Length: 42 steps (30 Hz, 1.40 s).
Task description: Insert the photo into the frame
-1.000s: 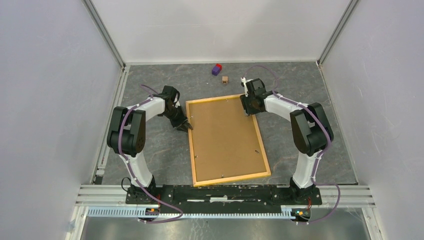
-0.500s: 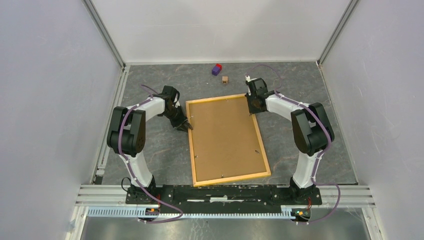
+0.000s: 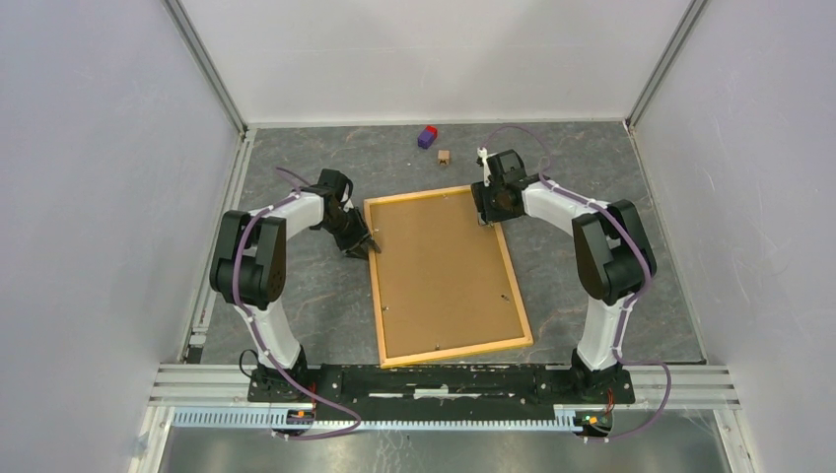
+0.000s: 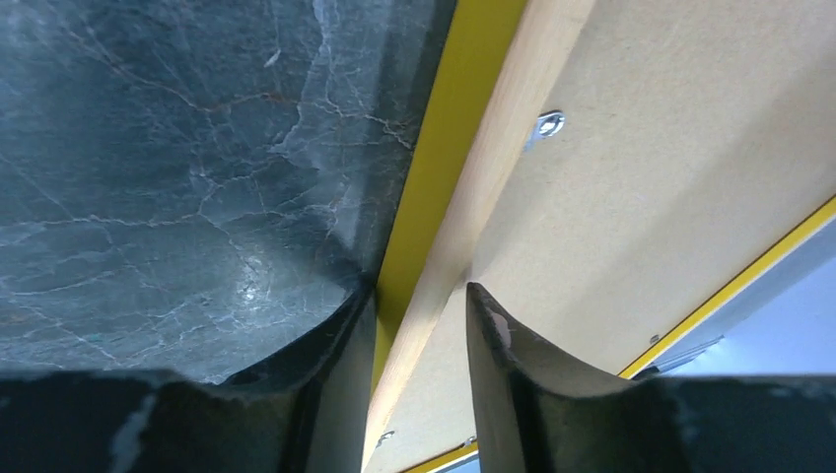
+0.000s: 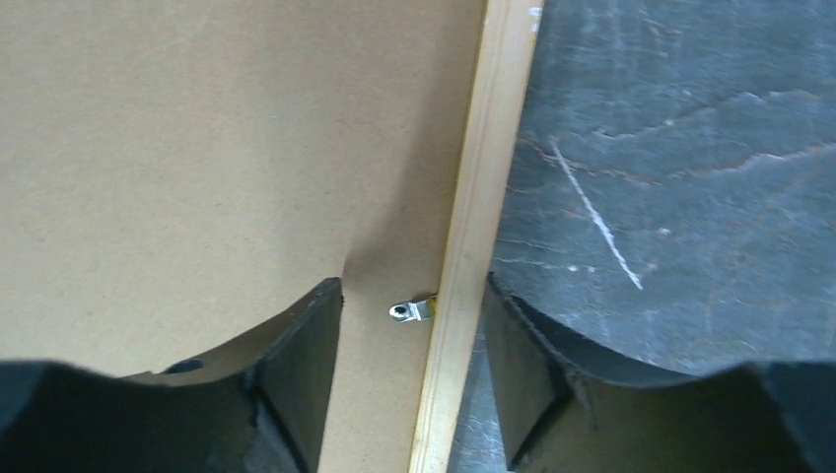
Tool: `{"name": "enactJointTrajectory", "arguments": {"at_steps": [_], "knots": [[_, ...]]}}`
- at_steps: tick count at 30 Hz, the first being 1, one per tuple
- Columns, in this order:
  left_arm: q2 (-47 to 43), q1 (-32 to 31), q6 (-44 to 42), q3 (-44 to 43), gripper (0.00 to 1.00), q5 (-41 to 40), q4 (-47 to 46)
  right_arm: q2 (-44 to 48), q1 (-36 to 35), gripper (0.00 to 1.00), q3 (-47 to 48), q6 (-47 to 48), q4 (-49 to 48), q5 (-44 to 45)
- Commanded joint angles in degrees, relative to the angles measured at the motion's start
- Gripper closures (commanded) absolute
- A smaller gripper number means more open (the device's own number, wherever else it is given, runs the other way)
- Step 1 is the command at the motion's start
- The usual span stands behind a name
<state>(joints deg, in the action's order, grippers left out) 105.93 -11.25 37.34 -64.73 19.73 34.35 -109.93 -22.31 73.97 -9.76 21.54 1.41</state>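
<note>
The frame (image 3: 375,284), orange-yellow wood, lies back-up on the table with a brown backing board (image 3: 444,271) filling it. The photo is hidden. My left gripper (image 3: 367,246) straddles the frame's left rail (image 4: 473,168). It is open (image 4: 419,296), one finger against the yellow outer side and the other over the board, clear of the rail. My right gripper (image 3: 490,219) stands over the right rail (image 5: 483,148) near the far corner. It is open too (image 5: 414,296), with a gap only on the board side, and a small metal clip (image 5: 409,310) lies between its fingers.
A purple and red block (image 3: 427,136) and a small brown block (image 3: 445,156) lie beyond the frame near the back wall. White walls enclose the dark marbled table (image 3: 592,168) on three sides. More metal clips (image 4: 548,124) hold the board.
My right gripper swung slightly outward, then came back over the right rail with its jaws wider. The left gripper's jaws have spread a little on the left rail.
</note>
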Motion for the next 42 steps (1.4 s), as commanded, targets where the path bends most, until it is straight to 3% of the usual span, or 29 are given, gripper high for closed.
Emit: {"name": "enactJointTrajectory", "arguments": {"at_steps": [1, 9, 12, 17, 22, 27, 30, 33, 42], "knots": [[-2.73, 0.56, 2.28, 3.03, 0.52, 0.12, -4.36, -1.94, -0.85, 0.37, 2.93, -0.86, -4.46, -11.54], [-11.35, -2.20, 1.22, 13.04, 0.47, 6.85, -7.56, -10.44, -1.02, 0.32, 16.09, -5.13, -3.08, -18.30], [-16.05, -1.62, -0.03, 15.74, 0.40, 9.55, -7.14, -12.72, -1.18, 0.31, 22.46, -5.43, -0.73, -20.10], [-24.32, 1.63, -1.14, 17.03, 0.26, 10.30, -8.61, -8.63, -1.26, 0.23, 27.52, 1.07, 8.42, -11.32], [-26.59, 2.19, -2.01, 12.90, 0.25, 6.90, -7.22, 4.35, -1.21, 0.17, 16.45, 6.35, 12.78, 3.49], [-26.72, 2.04, -2.73, 9.58, 0.22, 7.02, -8.80, 20.25, -1.19, 0.15, -5.57, 7.66, 10.36, 7.59], [-25.41, 1.72, -2.08, 8.61, 0.16, 8.37, -8.45, 25.93, -1.22, 0.15, -13.67, 9.03, 9.58, 9.06], [-25.26, -0.09, -1.41, 10.03, 0.13, 7.90, -8.40, 27.59, -1.20, 0.16, -18.37, 9.32, 9.89, 9.95], [-23.89, -3.52, -0.86, 17.37, 0.21, 2.47, -8.20, 24.30, -1.59, 0.27, -22.78, 9.23, 7.72, 5.44]]}}
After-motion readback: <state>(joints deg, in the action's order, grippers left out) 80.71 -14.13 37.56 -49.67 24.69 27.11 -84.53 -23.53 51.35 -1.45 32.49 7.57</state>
